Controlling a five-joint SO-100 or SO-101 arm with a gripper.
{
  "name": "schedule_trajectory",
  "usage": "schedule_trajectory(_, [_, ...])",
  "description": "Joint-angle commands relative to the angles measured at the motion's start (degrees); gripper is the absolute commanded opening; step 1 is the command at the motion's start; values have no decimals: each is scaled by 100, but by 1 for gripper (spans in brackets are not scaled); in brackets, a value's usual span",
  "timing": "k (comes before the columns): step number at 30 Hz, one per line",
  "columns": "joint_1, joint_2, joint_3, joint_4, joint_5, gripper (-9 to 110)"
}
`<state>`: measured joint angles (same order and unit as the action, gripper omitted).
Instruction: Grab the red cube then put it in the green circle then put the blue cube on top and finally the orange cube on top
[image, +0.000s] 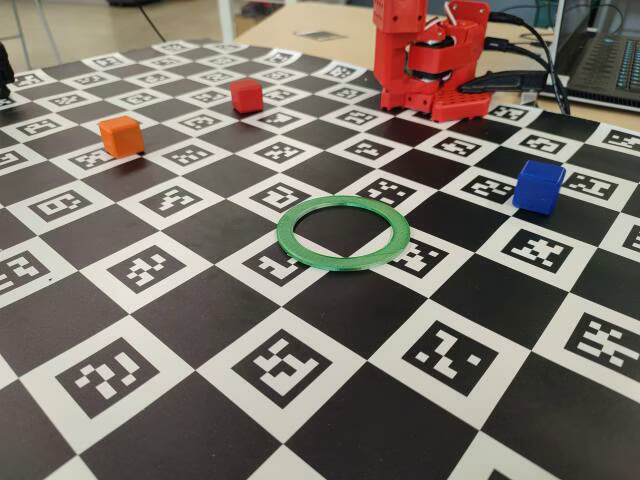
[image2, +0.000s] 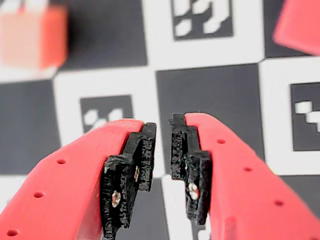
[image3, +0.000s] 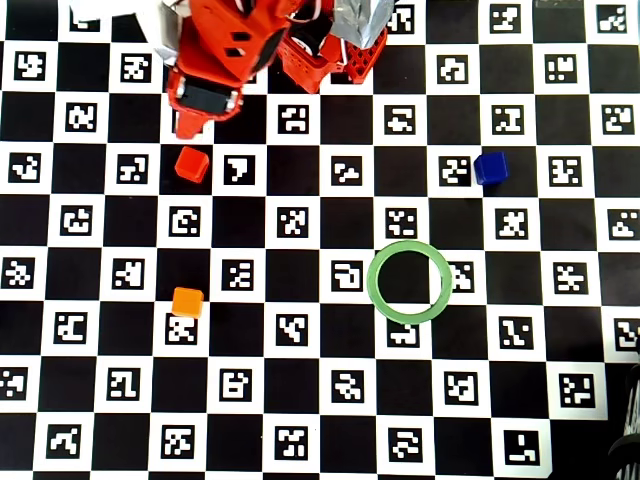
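Observation:
The red cube (image3: 191, 163) sits on the checkered mat (image3: 320, 400) just in front of my gripper (image3: 190, 125); it also shows in the fixed view (image: 246, 95) and, blurred, at the wrist view's top right (image2: 300, 25). The orange cube (image3: 187, 301) (image: 120, 135) lies farther out, blurred at the wrist view's top left (image2: 32, 37). The blue cube (image3: 490, 168) (image: 540, 186) stands on the other side. The green circle (image3: 409, 280) (image: 343, 232) lies flat mid-mat with nothing inside. My gripper (image2: 163, 145) hangs above the mat, jaws nearly together with only a thin gap and nothing between them.
The red arm (image: 430, 60) reaches out over the mat from its far edge. Cables and a laptop (image: 600, 60) lie behind it on the wooden table. Printed square markers cover the white tiles of the mat.

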<state>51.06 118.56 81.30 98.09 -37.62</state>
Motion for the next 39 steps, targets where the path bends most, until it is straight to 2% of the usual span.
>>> schedule_trajectory(1, [343, -9, -422, 255, 44, 0])
schedule_trajectory(13, [659, -422, -387, 598, 396, 1])
schedule_trajectory(21, [501, -167, 387, 211, -264, 2])
schedule_trajectory(27, [-35, 35, 1055, 132, -598, 2])
schedule_trajectory(36, [-299, 141, 2514, -782, -1028, 17])
schedule_trajectory(39, [-272, 141, 3032, -1195, -1222, 26])
